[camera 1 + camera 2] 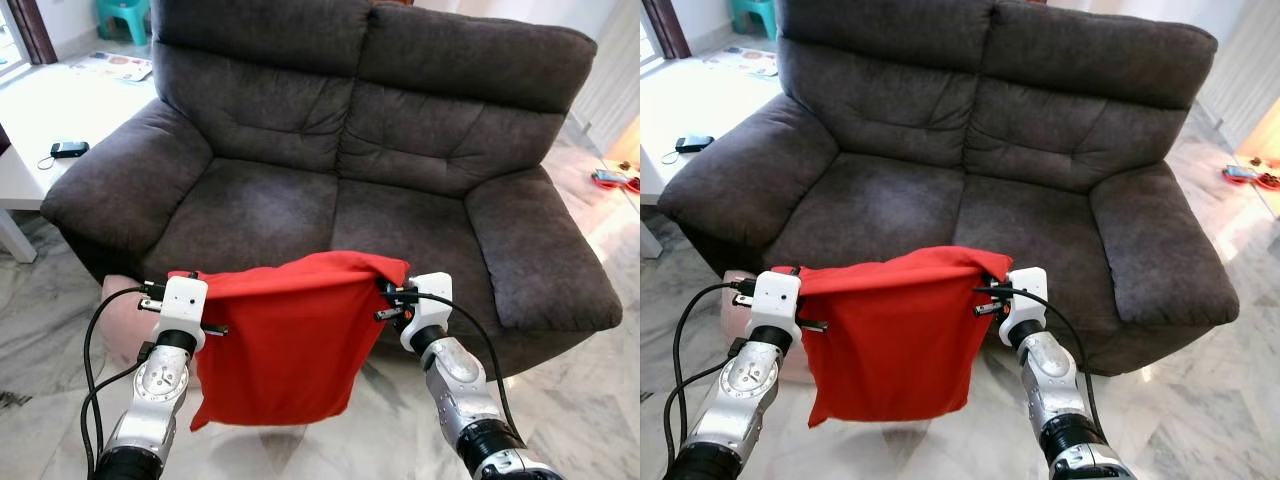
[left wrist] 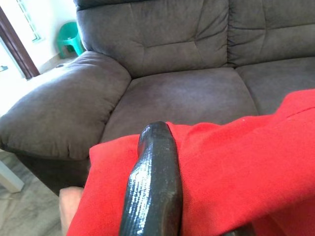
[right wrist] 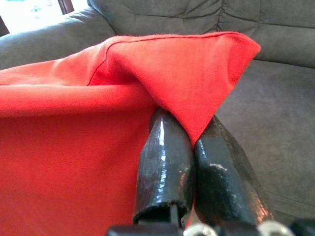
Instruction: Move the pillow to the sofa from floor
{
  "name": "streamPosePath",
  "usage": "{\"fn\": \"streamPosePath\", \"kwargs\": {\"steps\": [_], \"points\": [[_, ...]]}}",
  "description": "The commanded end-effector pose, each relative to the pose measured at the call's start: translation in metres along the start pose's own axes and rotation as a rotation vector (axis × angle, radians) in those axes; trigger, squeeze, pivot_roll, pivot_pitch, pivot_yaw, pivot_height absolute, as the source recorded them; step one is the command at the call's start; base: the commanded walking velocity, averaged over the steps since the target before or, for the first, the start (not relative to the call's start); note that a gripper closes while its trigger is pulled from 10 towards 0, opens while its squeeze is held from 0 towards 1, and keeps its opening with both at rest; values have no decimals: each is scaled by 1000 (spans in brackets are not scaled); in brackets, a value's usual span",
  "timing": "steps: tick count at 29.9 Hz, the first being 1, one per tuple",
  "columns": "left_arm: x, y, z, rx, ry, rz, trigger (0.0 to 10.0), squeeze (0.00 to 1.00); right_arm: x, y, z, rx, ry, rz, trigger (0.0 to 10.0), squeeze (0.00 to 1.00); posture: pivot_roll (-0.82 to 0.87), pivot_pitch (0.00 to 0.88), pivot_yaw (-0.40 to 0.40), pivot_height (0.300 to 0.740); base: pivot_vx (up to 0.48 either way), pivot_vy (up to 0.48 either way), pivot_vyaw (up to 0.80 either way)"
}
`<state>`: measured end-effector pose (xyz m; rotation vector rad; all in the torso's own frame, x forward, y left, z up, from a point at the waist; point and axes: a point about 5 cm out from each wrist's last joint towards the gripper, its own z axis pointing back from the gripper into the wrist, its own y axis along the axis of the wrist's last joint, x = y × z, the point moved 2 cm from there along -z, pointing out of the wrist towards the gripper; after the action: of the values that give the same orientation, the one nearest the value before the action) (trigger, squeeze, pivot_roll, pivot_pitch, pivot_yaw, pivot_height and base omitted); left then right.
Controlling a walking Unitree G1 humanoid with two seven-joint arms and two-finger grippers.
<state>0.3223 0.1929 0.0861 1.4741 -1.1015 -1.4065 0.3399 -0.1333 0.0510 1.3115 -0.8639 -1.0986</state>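
A limp red pillow hangs in the air between my two grippers, just in front of the dark grey sofa and level with the seat's front edge. My left gripper is shut on its upper left corner; one black finger lies over the red cloth. At the upper right corner my right gripper is shut too, both fingers pinching a fold of the cloth. The pillow's lower edge dangles above the marble floor.
The sofa's two seat cushions lie bare ahead. A white table with a small black device stands at the left. A pinkish object sits on the floor behind my left arm. A teal stool stands far back.
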Motion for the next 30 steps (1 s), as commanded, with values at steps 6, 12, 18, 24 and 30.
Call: {"fn": "streamPosePath", "kwargs": {"steps": [6,12,18,24,30], "points": [[-4,23,-9,102,11,-8,10000,0,11,16,-2,74,-50,0,10000,0,103,0,-131,740,0,-258,0],[-3,23,-9,105,10,-10,10000,0,11,16,-3,65,-49,-8,10000,0,102,0,-131,740,0,-291,-394],[-2,24,-9,107,10,-9,10000,0,12,17,-3,73,-49,5,10000,0,102,0,-133,740,0,-350,-89],[-2,24,-10,109,10,-6,10000,0,12,18,-3,80,-51,3,10000,0,101,0,-135,740,0,-388,0],[-1,24,-10,111,11,-3,10000,0,11,18,-3,78,-49,2,10000,0,102,0,-137,740,0,-386,0]]}}
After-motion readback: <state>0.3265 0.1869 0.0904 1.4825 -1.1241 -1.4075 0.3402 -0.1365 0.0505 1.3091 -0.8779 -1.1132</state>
